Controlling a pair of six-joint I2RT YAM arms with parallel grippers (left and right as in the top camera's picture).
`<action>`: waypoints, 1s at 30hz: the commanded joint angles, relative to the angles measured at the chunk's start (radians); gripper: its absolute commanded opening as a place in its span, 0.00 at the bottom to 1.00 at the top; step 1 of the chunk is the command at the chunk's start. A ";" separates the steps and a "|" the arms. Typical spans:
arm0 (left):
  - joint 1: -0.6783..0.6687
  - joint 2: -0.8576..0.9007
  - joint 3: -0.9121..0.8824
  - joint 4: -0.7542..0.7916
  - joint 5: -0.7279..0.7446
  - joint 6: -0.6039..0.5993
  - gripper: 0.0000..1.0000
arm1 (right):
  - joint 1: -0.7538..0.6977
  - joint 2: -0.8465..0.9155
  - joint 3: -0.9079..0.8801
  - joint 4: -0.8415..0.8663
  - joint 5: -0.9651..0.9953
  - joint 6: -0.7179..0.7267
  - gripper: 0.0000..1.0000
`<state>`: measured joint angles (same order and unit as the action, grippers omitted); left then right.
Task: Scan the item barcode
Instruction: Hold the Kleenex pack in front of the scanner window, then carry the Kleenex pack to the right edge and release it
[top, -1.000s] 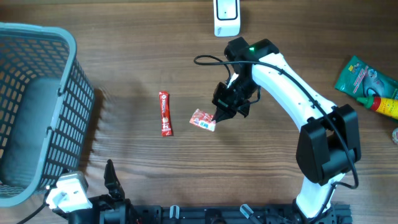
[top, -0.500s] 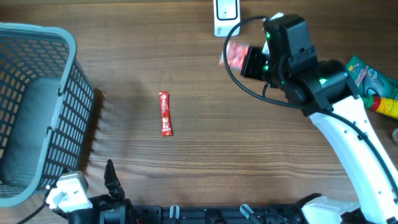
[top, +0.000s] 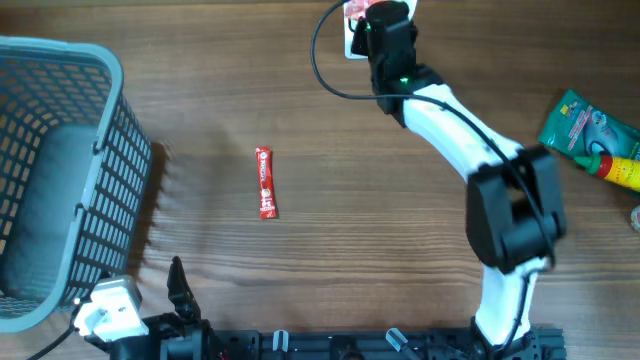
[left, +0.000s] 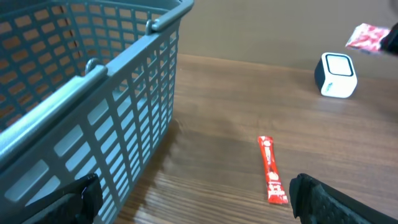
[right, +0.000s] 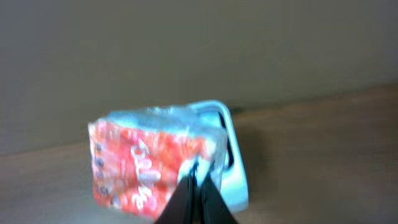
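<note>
Right tool (right: 198, 190) clamped on a red snack packet (right: 146, 168) above the white scanner (left: 336, 74); left tool (left: 194, 198) spread apart beside the grey basket (left: 93, 93), high over the desk (left: 211, 149).

Basket (top: 60, 170) at the table's (top: 400, 240) left edge, stick sachet (top: 265, 182) lying right of it near the middle, barcode scanner (left: 336, 74) at the far edge, snack packet (right: 149, 168) held over it in the right gripper (right: 196, 199), pouch (top: 585, 125) far right.

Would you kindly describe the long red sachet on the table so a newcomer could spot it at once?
Start at the big grey basket on the left. Right of it, on bare wood, lies the red sachet: long and thin, unlike the squarish red packet held at the scanner.
</note>
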<state>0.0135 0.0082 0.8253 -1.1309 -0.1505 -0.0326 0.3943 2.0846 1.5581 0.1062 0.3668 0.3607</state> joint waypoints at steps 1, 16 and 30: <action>0.004 -0.003 0.002 0.003 0.005 -0.006 1.00 | -0.064 0.157 0.005 0.320 -0.147 -0.094 0.05; 0.004 -0.003 0.002 0.004 0.005 -0.006 1.00 | -0.077 0.336 0.105 0.583 -0.229 -0.175 0.04; 0.004 -0.003 0.002 0.004 0.005 -0.006 1.00 | -0.615 -0.061 0.102 -0.463 0.185 0.092 0.04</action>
<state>0.0135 0.0082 0.8257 -1.1305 -0.1505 -0.0326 -0.0788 2.0140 1.6699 -0.2344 0.4770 0.2855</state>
